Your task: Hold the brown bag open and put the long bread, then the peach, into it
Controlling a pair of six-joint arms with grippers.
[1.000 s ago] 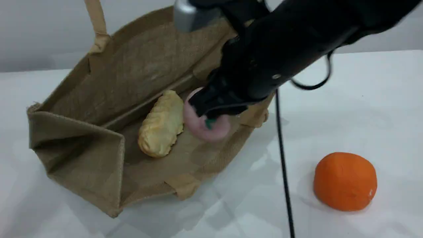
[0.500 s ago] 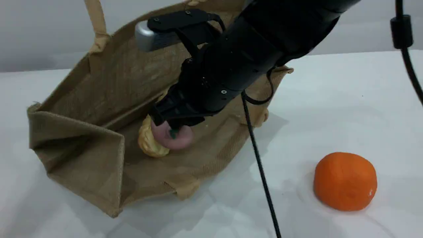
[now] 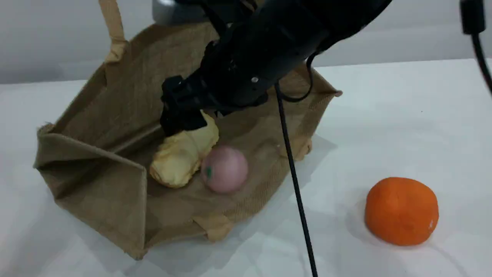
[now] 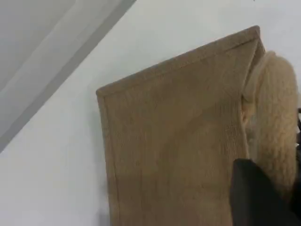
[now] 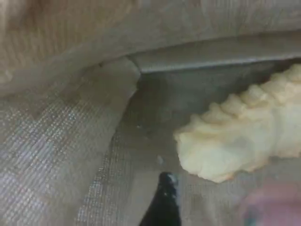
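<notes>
The brown bag (image 3: pixel 115 115) lies on its side on the white table with its mouth held open toward the camera. Its beige handle (image 3: pixel 112 27) runs taut up out of the scene view. In the left wrist view my left gripper (image 4: pixel 275 193) is shut on that handle (image 4: pixel 275 117), beside the bag's outer wall (image 4: pixel 174 141). The long bread (image 3: pixel 183 157) lies inside the bag, and the peach (image 3: pixel 225 169) rests free against its right side. My right gripper (image 3: pixel 180 115) hovers open just above the bread's far end, holding nothing. Its fingertip (image 5: pixel 163 202) shows near the bread (image 5: pixel 240 141).
A large plain orange ball (image 3: pixel 401 211) sits on the table at the right front. The right arm's black cable (image 3: pixel 294 173) hangs down across the bag's front edge. The bag's second handle (image 3: pixel 215 227) lies flat at the front.
My right gripper carried the peach left into the bag, opened and let it go. The peach now lies beside the bread and the gripper has moved sideways over the bread.
</notes>
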